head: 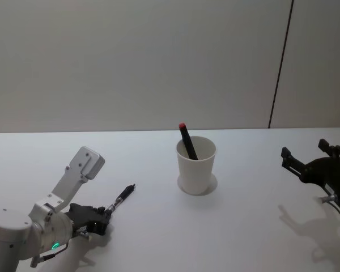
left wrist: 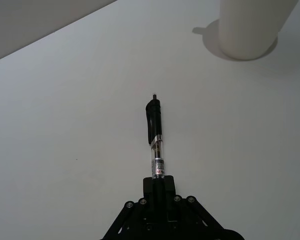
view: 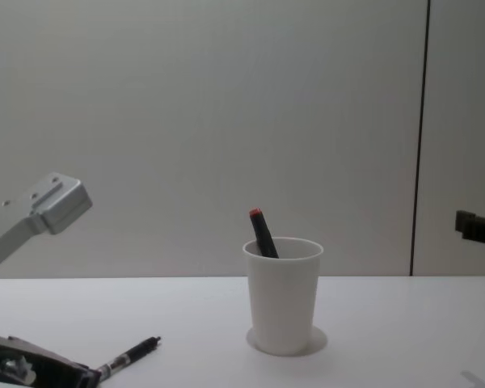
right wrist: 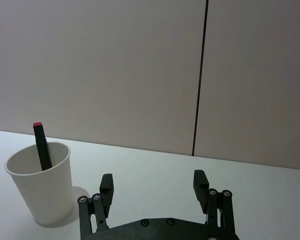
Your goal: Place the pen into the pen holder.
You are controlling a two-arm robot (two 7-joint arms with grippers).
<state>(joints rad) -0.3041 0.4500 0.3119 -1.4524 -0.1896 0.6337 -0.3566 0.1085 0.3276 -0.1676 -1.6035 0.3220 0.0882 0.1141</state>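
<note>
White table (head: 158,243), grey wall — left gripper (left wrist: 159,186) clamps one end of the pen (left wrist: 154,135), its long axis pointing to 2 o'clock at the pen holder (head: 196,167), well apart; right gripper (right wrist: 153,180) parked open at 3 o'clock.

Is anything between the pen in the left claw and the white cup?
Nothing visible: bare table lies between the pen, held low by the left claw, and the cup. A red-capped marker leans inside the cup.
</note>
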